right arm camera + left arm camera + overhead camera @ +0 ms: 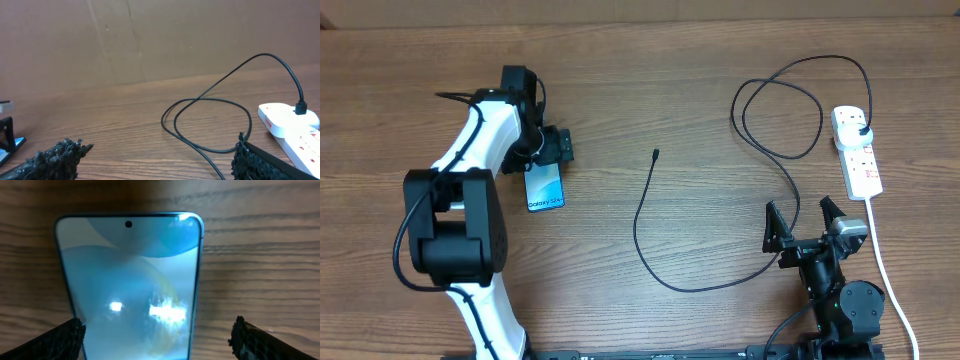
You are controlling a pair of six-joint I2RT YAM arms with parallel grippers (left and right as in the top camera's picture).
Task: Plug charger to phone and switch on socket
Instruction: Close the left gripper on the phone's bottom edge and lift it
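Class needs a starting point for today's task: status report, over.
Left pincer open over phone; right pincer open, empty. Charger tip loose, unplugged; plug in socket. Nothing between tip and phone.

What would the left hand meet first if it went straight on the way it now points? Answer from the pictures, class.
The phone. In the wrist view the open left hand points at its screen, one finger off to each side, so it would probably touch the phone before the table. How far off it is cannot be told.

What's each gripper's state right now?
Left gripper: open, fingers either side of the phone, not clamped.
Right gripper: open, empty.
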